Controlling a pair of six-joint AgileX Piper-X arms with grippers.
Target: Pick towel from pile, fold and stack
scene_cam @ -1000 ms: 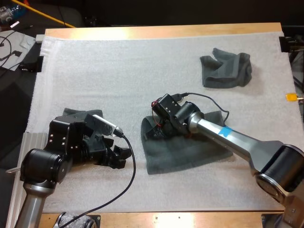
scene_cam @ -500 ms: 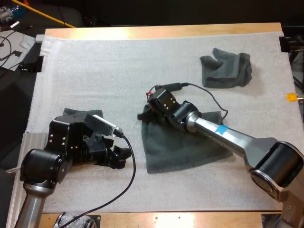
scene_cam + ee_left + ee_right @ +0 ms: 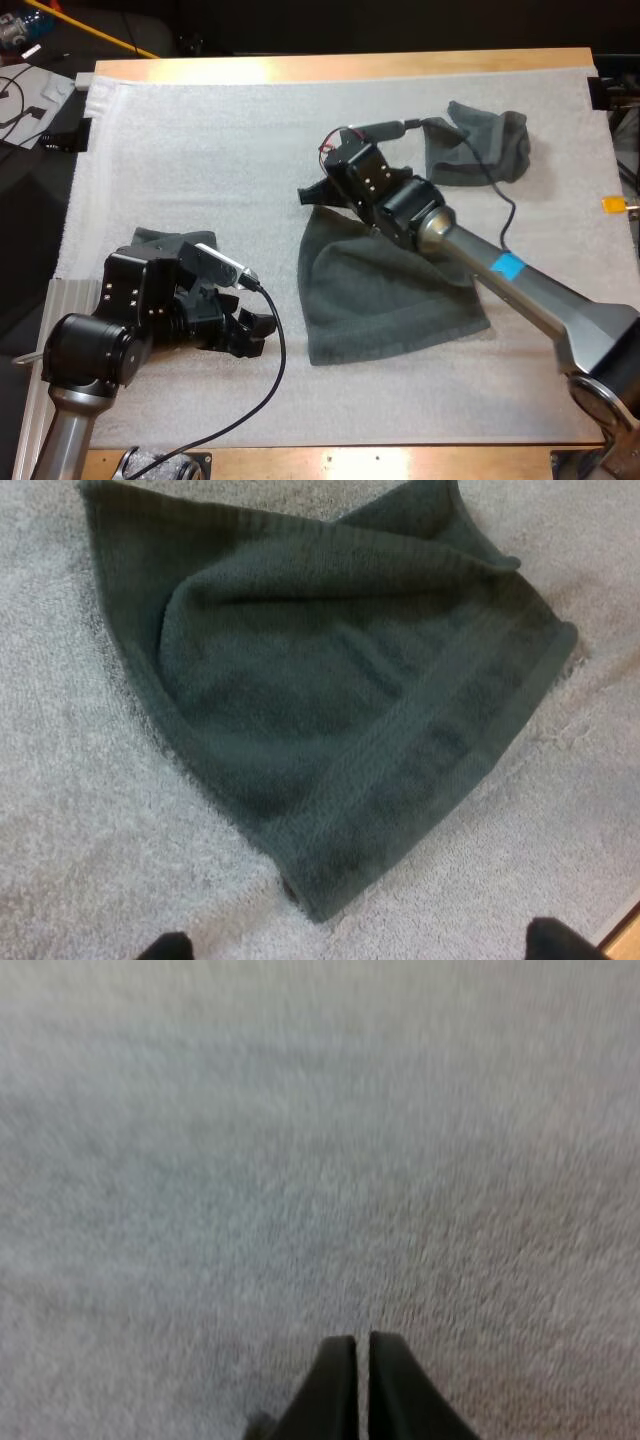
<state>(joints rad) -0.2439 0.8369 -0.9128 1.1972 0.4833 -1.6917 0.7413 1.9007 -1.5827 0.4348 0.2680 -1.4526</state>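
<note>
Towel picked and being spread; fold and stack not yet done.
Right gripper nearly closed, holding nothing, beside one corner of the dark grey-green terry towel, which lies mostly flat mid-surface on the white mat. Left gripper wide open, holding nothing, near that towel's near corner. Crumpled dark grey-green towel waits far right; another dark towel lies partly under the left arm.

Right gripper fingers nearly touching, above the white mat

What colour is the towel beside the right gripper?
The towel is dark grey-green, clearest in the high view.
</note>
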